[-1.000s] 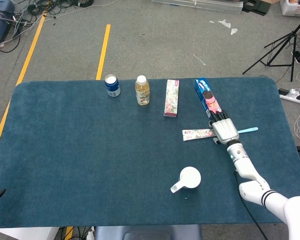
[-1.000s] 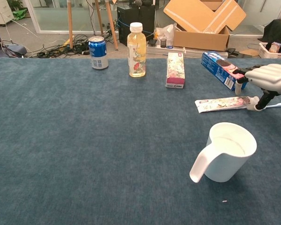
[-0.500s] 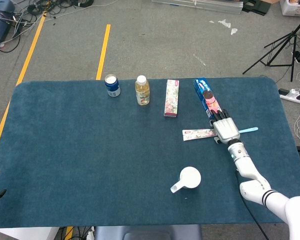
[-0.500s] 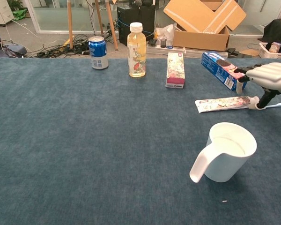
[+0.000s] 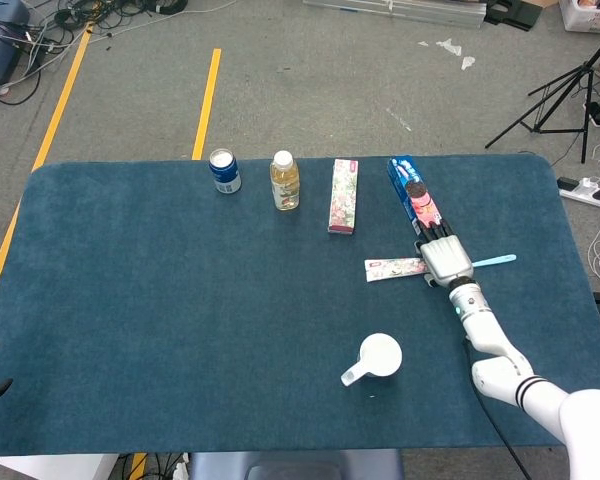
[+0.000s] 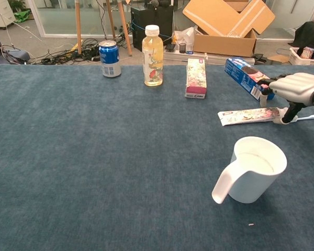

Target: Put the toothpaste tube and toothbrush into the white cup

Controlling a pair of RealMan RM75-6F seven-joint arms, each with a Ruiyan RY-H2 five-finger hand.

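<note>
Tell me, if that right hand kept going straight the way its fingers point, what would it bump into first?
Most likely the blue snack box, lying just beyond the right hand; the fingertips look almost against it, though depth is unclear.

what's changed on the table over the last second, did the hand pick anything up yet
The right hand has shifted slightly left along the toothpaste tube, its thumb down by the tube's cap end. Nothing has been lifted: the tube and the toothbrush lie flat where they were. The white cup, can, bottle and both boxes have not moved.
</note>
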